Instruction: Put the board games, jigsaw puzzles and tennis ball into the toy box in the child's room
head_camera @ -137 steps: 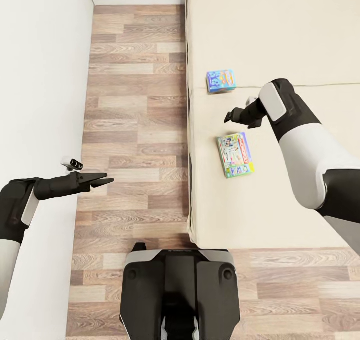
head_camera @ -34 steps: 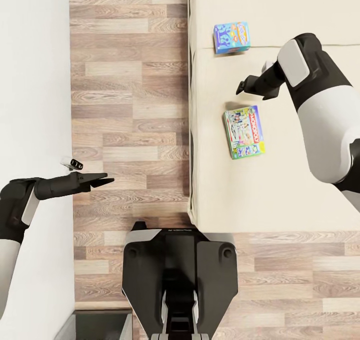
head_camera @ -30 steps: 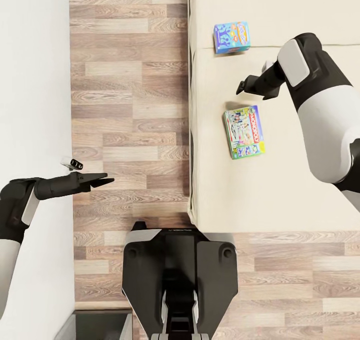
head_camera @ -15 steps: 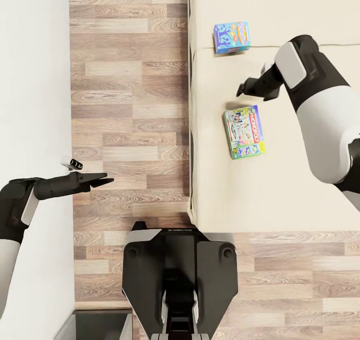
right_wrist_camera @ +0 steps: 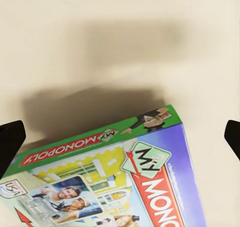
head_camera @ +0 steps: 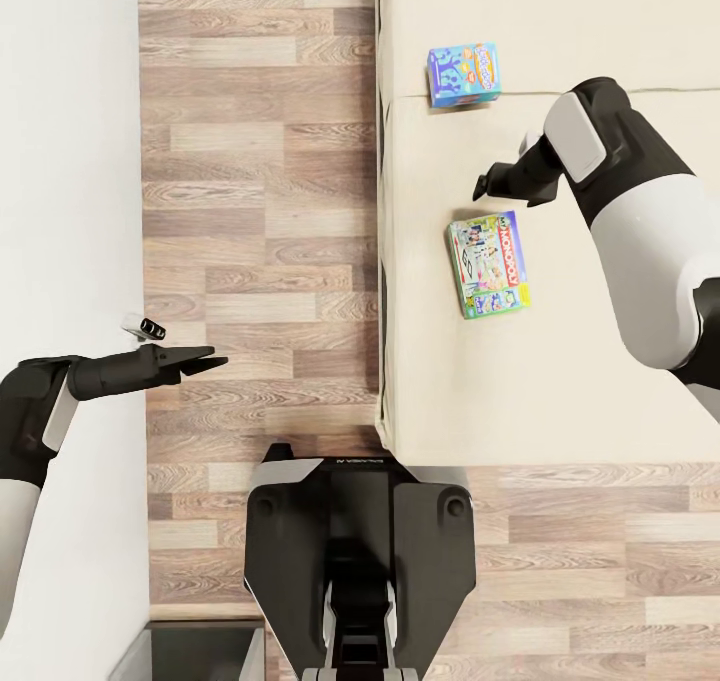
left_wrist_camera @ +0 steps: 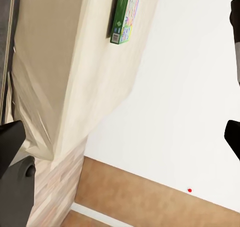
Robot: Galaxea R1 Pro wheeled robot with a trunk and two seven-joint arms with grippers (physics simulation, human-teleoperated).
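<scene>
we find open bed (head_camera: 560,381) surface on all sides of the monopoly box (head_camera: 488,263); the blue box (head_camera: 462,74) lies well apart beyond it. the right gripper (head_camera: 487,183) hangs above the gap between both boxes, unobstructed. the floor strip (head_camera: 260,191) between wall (head_camera: 65,141) and bed is passable.

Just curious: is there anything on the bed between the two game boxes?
No, just bare beige mattress between the blue cartoon box and the Monopoly box in the head view; the right gripper hovers just beside that stretch.
</scene>
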